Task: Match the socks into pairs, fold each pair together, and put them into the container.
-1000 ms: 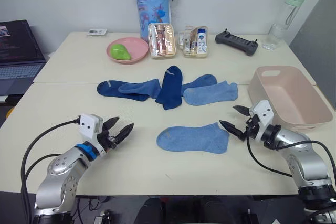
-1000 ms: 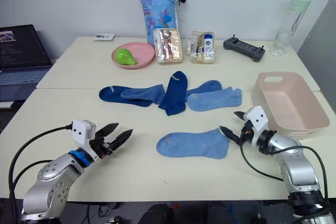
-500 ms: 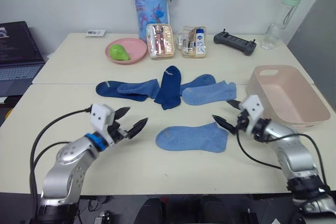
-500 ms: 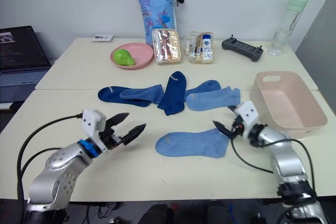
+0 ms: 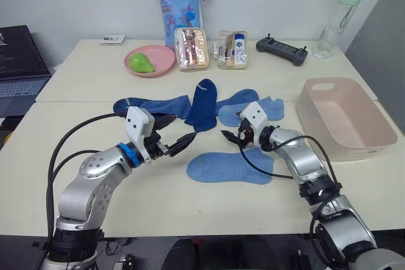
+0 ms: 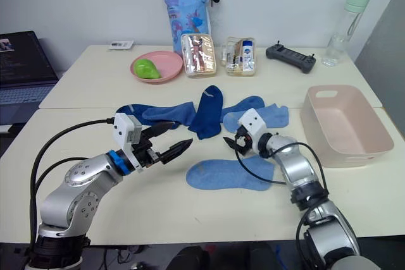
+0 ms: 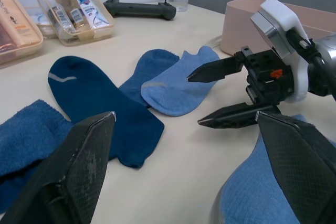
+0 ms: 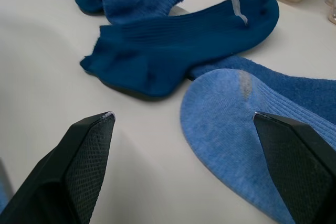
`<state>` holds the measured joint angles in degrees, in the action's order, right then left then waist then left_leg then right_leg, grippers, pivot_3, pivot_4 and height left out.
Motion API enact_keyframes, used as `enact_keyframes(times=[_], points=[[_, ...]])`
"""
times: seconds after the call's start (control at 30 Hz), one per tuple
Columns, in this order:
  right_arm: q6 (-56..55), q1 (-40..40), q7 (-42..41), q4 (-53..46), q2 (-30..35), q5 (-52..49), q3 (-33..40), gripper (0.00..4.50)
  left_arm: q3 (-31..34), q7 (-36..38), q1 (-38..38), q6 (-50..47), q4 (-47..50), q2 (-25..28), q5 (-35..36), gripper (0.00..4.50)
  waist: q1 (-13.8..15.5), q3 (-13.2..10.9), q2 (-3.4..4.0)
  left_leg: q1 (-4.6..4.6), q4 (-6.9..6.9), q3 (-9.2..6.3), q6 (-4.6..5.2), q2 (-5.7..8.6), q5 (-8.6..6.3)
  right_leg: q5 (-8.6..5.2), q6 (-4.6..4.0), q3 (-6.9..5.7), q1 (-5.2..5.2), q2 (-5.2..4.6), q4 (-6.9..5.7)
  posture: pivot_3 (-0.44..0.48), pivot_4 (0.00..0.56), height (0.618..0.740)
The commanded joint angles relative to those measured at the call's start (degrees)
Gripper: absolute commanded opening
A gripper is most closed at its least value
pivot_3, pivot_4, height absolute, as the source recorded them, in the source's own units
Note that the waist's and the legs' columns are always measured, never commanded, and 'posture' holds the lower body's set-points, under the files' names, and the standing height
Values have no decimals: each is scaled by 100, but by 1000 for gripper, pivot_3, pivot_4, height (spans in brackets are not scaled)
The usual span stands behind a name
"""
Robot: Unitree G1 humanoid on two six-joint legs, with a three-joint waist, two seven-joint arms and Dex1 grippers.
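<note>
Several blue socks lie in a row mid-table: a dark navy sock pointing away, medium blue ones at either side, and a light blue one. A lone light blue sock lies nearer the front. The pale pink container stands at the right, with nothing in it. My left gripper is open just left of the lone sock. Open too, my right gripper hovers between the row and the lone sock; it also appears in the left wrist view. Neither holds anything.
At the back stand a pink plate with a green item, a tall patterned bag, two clear pouches, a black controller and a bottle. A laptop sits far left.
Both grippers have moved inward to the table's middle: the left forward and right, the right leftward from beside the container. Both stay open. The socks have not moved.
</note>
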<state>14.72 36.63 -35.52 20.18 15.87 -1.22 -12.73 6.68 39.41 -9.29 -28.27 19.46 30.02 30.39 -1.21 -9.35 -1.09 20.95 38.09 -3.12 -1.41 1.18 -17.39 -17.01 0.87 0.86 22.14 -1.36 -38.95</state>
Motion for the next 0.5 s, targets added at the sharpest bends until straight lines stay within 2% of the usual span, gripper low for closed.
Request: enact_keyframes(times=[0.03,0.13,0.23,0.5], points=[[-96,323,142,420,-106,127,30,4500,82,-44,30,122,255,27,-9,4479,-8,0,0,0,0,0,0,0,0,0,0,0,1,0,-1,0,150,740],[-119,513,165,772,-148,195,71,4500,86,-86,52,117,287,-1,-5,4479,-26,0,0,0,-1,-1,0,0,0,0,0,-1,2,0,-2,0,150,740],[-173,639,186,1058,-153,290,86,3550,76,-116,69,113,306,-13,0,4500,-31,0,1,0,0,2,0,0,0,0,0,2,1,0,-2,0,150,740],[-337,857,168,1421,-215,188,286,595,-3,-196,35,130,291,-73,-28,4500,-44,0,1,1,-1,3,0,0,0,0,0,3,3,0,-3,0,150,740]])
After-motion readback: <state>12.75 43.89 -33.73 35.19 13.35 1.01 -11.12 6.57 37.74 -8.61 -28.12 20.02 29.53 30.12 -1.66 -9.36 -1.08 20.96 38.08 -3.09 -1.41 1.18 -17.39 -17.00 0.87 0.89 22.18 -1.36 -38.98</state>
